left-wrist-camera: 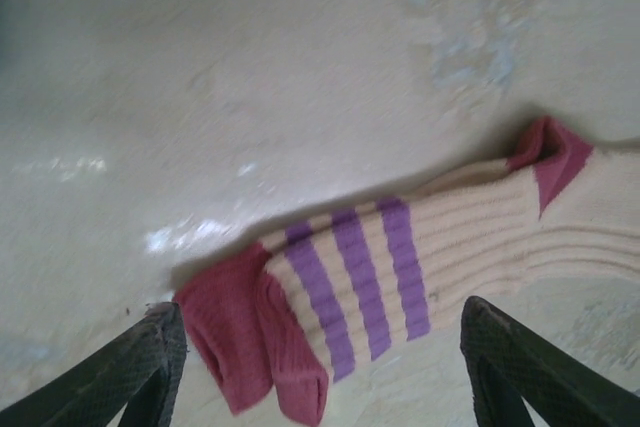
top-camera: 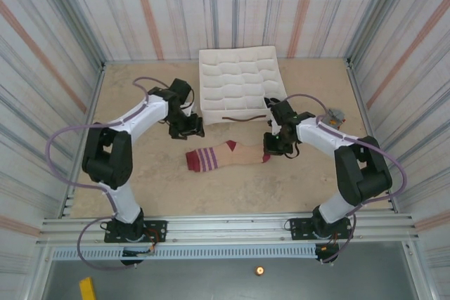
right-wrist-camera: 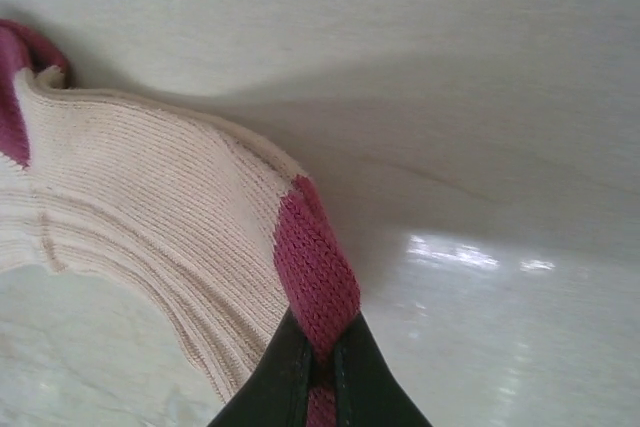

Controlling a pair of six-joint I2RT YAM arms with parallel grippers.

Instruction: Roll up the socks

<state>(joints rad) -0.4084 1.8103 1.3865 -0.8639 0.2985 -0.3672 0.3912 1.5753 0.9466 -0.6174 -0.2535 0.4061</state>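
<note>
A beige sock (top-camera: 235,154) with a maroon heel and toe lies flat across the middle of the table, its purple-striped cuff (top-camera: 200,160) to the left. In the left wrist view the cuff (left-wrist-camera: 360,282) ends in two maroon layers. My left gripper (top-camera: 187,130) hovers just behind the cuff end, open. Its fingers (left-wrist-camera: 150,357) stand wide apart on either side of the cuff without touching it. My right gripper (top-camera: 272,148) is shut on the maroon toe (right-wrist-camera: 315,267), pinching it between the fingertips (right-wrist-camera: 290,367), with the fabric lifted slightly off the table.
A white quilted organiser tray (top-camera: 239,82) with a dark handle strip (top-camera: 242,116) lies behind the sock, close to both grippers. Striped walls (top-camera: 56,47) enclose the table on three sides. Bare tabletop (top-camera: 225,194) stretches in front of the sock.
</note>
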